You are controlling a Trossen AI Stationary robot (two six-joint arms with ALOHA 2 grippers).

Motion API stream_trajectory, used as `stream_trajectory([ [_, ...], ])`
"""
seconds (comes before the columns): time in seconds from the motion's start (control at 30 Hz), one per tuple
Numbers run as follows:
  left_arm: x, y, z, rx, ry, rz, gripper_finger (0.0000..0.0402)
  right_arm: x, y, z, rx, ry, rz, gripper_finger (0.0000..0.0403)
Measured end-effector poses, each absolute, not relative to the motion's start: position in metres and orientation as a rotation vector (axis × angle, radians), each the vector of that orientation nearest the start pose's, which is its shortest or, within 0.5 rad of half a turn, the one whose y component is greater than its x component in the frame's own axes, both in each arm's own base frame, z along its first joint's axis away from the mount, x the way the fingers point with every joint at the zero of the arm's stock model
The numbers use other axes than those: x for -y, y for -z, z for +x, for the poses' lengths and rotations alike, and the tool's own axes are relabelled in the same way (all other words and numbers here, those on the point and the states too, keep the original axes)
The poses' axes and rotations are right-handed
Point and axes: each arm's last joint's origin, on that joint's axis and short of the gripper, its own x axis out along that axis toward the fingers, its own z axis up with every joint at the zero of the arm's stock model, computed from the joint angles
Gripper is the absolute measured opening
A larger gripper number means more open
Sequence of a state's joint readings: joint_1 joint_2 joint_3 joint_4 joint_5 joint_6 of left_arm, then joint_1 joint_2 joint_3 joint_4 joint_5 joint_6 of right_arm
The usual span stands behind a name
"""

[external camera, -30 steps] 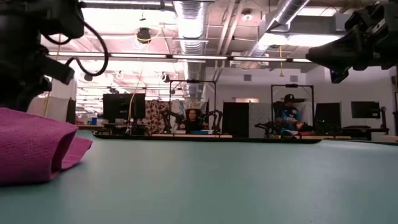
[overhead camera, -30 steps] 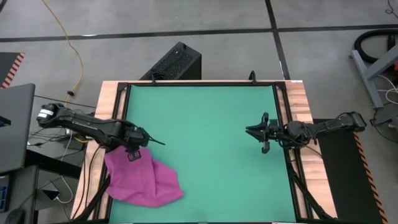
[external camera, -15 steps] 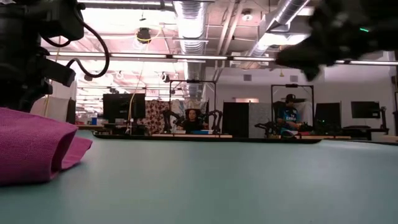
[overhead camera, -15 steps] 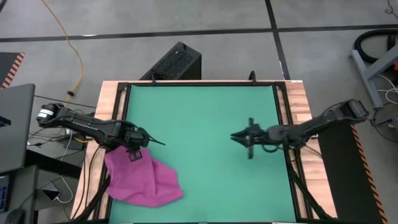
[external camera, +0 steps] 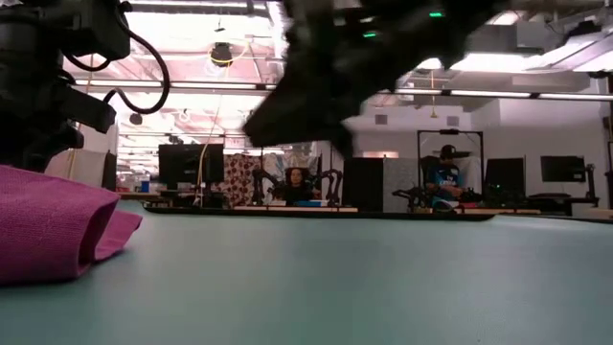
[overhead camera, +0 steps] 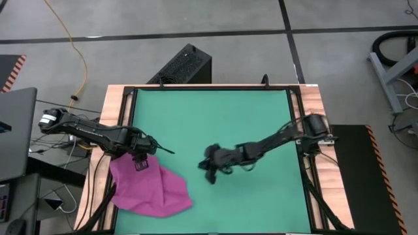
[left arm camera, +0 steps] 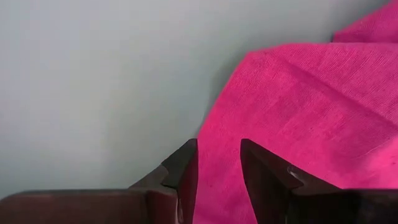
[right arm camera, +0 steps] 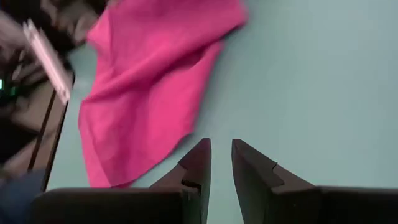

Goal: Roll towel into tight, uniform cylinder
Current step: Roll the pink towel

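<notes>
Since a second ago the right gripper (overhead camera: 210, 171) has swung from the green mat's (overhead camera: 215, 117) right edge to just beside the towel (overhead camera: 150, 187), fingers nearly closed, empty. The left gripper (overhead camera: 147, 147) stays over the towel's far corner; its grip I cannot tell. The towel lies crumpled at the mat's near-left corner, so spreading seems next

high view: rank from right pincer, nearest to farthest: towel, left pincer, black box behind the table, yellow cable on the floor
From the right pincer, out over the middle of the green mat:
1. towel, crumpled at the mat's front-left corner.
2. left pincer, at the towel's rear edge on the mat's left side.
3. black box, on the floor behind the table's rear edge.
4. yellow cable, on the floor at far rear left.
</notes>
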State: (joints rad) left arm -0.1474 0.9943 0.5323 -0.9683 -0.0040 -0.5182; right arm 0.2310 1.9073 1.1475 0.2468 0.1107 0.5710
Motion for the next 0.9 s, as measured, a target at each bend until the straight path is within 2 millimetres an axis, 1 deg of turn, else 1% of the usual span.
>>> stream_trajectory([
  [0.07, 0.02, -0.174, 0.135, -1.412, -0.251, -0.317, 0.011, -0.101, -0.173, 0.42, -0.553, -0.009, 0.451, 0.0081],
  [0.17, 0.02, -0.174, 0.135, -1.405, -0.249, -0.319, 0.011, -0.111, -0.165, 0.445, -0.582, -0.026, 0.424, 0.0076],
  [0.23, 0.02, -0.174, 0.136, -1.396, -0.241, -0.317, 0.0109, -0.115, -0.159, 0.455, -0.605, -0.024, 0.428, 0.0075],
  [0.3, 0.02, -0.174, 0.137, -1.385, -0.235, -0.317, 0.0109, -0.117, -0.152, 0.465, -0.616, -0.031, 0.473, 0.0077],
  [0.4, 0.021, -0.175, 0.141, -1.351, -0.22, -0.315, 0.0109, -0.119, -0.137, 0.473, -0.666, -0.063, 0.55, 0.0091],
  [0.47, 0.021, -0.175, 0.142, -1.336, -0.214, -0.316, 0.0109, -0.119, -0.128, 0.476, -0.699, -0.078, 0.603, 0.011],
  [0.53, 0.021, -0.176, 0.145, -1.312, -0.199, -0.309, 0.0109, -0.12, -0.124, 0.479, -0.696, -0.082, 0.646, 0.0133],
  [0.73, 0.021, -0.176, 0.146, -1.289, -0.223, -0.302, 0.0109, -0.121, -0.126, 0.48, -0.666, -0.08, 0.686, 0.0204],
  [0.8, 0.021, -0.176, 0.146, -1.286, -0.233, -0.308, 0.0109, -0.121, -0.127, 0.481, -0.654, -0.066, 0.686, 0.0215],
  [0.9, 0.021, -0.176, 0.147, -1.278, -0.242, -0.323, 0.0109, -0.124, -0.127, 0.481, -0.633, -0.048, 0.677, 0.0214],
])
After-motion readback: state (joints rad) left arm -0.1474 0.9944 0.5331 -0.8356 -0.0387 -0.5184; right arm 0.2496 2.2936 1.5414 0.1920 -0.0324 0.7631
